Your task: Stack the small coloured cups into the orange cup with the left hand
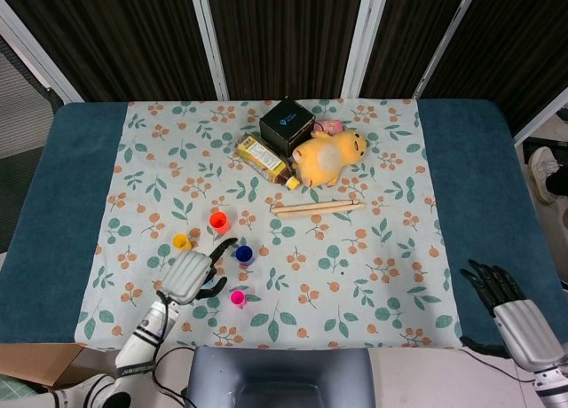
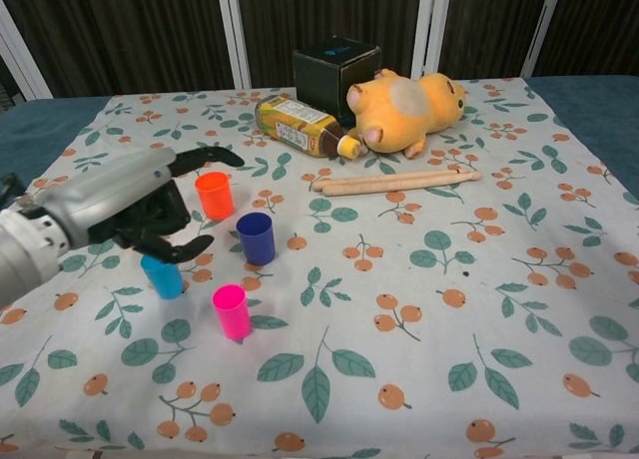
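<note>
The orange cup (image 1: 218,220) (image 2: 213,195) stands upright on the floral cloth. Around it stand a yellow cup (image 1: 181,241), a dark blue cup (image 1: 244,254) (image 2: 256,237) and a pink cup (image 1: 238,297) (image 2: 231,311). My left hand (image 1: 188,275) (image 2: 130,205) hovers over the light blue cup (image 2: 163,276), fingers spread, holding nothing. In the head view it hides that cup; in the chest view it hides the yellow one. My right hand (image 1: 506,306) lies open at the table's front right edge, far from the cups.
At the back of the cloth lie a black box (image 1: 287,122), a drink bottle on its side (image 1: 264,159) and a yellow plush toy (image 1: 328,155). Two wooden sticks lie in front of them, right of the cups.
</note>
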You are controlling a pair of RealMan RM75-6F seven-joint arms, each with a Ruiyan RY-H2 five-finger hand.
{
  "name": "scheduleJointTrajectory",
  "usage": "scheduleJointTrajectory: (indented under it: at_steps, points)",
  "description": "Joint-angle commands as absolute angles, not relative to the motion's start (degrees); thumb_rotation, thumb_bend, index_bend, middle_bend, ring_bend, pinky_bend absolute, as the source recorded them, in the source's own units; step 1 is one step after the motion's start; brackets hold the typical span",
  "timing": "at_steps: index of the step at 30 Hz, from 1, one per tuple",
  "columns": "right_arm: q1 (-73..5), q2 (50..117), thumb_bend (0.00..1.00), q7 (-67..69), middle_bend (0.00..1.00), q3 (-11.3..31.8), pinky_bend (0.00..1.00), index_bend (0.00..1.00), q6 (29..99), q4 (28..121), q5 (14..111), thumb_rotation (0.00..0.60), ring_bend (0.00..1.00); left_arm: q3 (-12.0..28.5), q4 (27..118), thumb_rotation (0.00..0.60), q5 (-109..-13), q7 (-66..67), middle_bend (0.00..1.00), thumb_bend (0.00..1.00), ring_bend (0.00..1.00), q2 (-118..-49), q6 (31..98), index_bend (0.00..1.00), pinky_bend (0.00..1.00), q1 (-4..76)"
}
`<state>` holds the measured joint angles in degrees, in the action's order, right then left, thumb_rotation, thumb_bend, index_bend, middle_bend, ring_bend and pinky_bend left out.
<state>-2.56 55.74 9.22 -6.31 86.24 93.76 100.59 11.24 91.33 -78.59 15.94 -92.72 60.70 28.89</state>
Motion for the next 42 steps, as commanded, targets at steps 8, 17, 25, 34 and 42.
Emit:
scheduleJointTrajectory:
  at_steps: [8,17,25,34,42]
  points:
    - [-2.59,55.48,0.12,10.23,0.00,-6.12,0.00,0.00,86.42,93.57,100.24,0.600,0.00,16.20,89.55,0.600,-64.21,29.42,1.00,0.37,1.00,-98.66,58.61,0.26,1.00,35.48]
    - [-2.21,55.82,0.12,9.92,0.00,-5.31,0.00,0.00,87.24,93.59,99.11,0.600,0.00,15.23,87.97,0.600,-57.73,34.95,1.00,0.37,1.00,-99.44,58.22,0.25,1.00,38.20]
    - [-2.11,55.65,0.12,10.21,0.00,-5.37,0.00,0.00,87.38,93.56,99.27,0.600,0.00,13.83,86.08,0.600,-56.29,36.96,1.00,0.37,1.00,-100.39,58.94,0.26,1.00,40.00]
    - [-2.05,55.58,0.12,10.36,0.00,-5.35,0.00,0.00,87.49,93.45,99.30,0.600,0.00,13.45,84.15,0.600,-55.04,35.66,1.00,0.37,1.00,-100.53,57.60,0.38,1.00,41.18]
    - [-1.96,55.41,0.12,10.45,0.00,-5.36,0.00,0.00,87.45,93.58,99.19,0.600,0.00,13.03,85.13,0.600,-54.53,33.77,1.00,0.38,1.00,-99.20,56.47,0.48,1.00,42.21]
